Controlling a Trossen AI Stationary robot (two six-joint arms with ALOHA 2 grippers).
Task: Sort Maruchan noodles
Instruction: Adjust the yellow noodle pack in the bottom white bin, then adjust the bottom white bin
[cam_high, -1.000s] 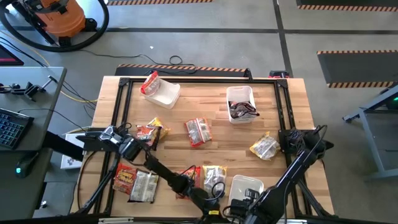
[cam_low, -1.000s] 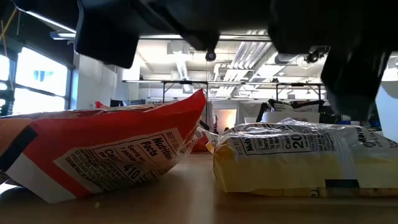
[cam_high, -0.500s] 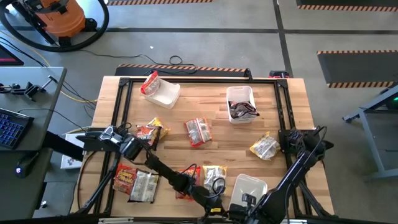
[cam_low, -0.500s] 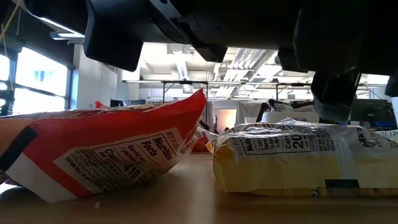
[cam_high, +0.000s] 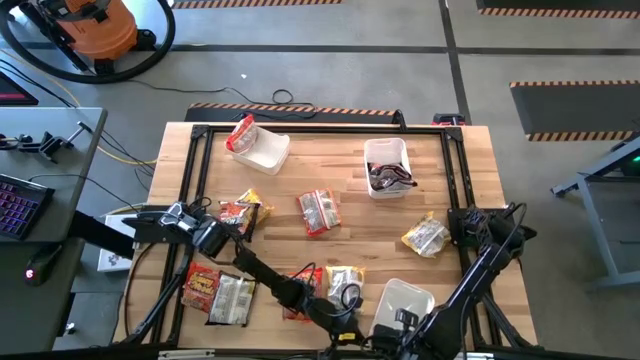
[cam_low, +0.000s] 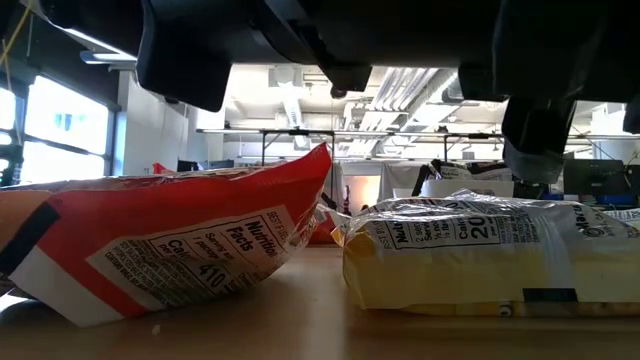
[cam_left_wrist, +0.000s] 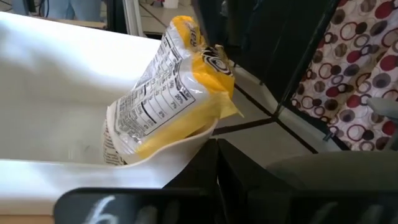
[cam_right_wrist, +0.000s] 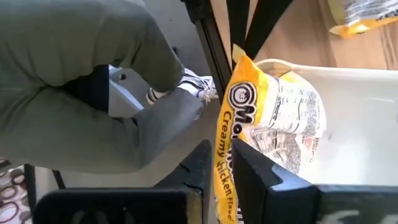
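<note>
A yellow noodle packet (cam_left_wrist: 174, 93) stands tilted in a corner of the white bin (cam_high: 415, 295) at the table's near edge. My right gripper (cam_right_wrist: 225, 165) comes down from above and is closing on it. My left gripper (cam_left_wrist: 216, 149) is shut and reaches level along the near edge to the outside of that bin's corner. Close in the low view, a red packet (cam_low: 170, 240) and a pale yellow packet (cam_low: 470, 260) lie flat on the table. The yellow packet is hidden under the arm in the high view. My right gripper is closing on the yellow packet's upper end seam (cam_right_wrist: 222, 146) between its two fingers, slanting down from above. The packet stands tilted below them, and its lower end (cam_left_wrist: 124, 146) is inside the bin against the wall. My left gripper's shut fingers stand at the bin's corner rim (cam_left_wrist: 180, 146); I cannot tell whether they touch it.
A bin (cam_high: 262, 150) with a red packet stands far left, and a bin (cam_high: 387, 165) with dark packets far right. Loose packets lie mid-table (cam_high: 318, 212), right (cam_high: 425, 237) and near left (cam_high: 220, 292). A person's legs (cam_right_wrist: 93, 93) are just off the near edge.
The near white bin has slid a little toward the table's right edge and turned slightly. In the low view the dark mass of my left arm has shifted upward.
</note>
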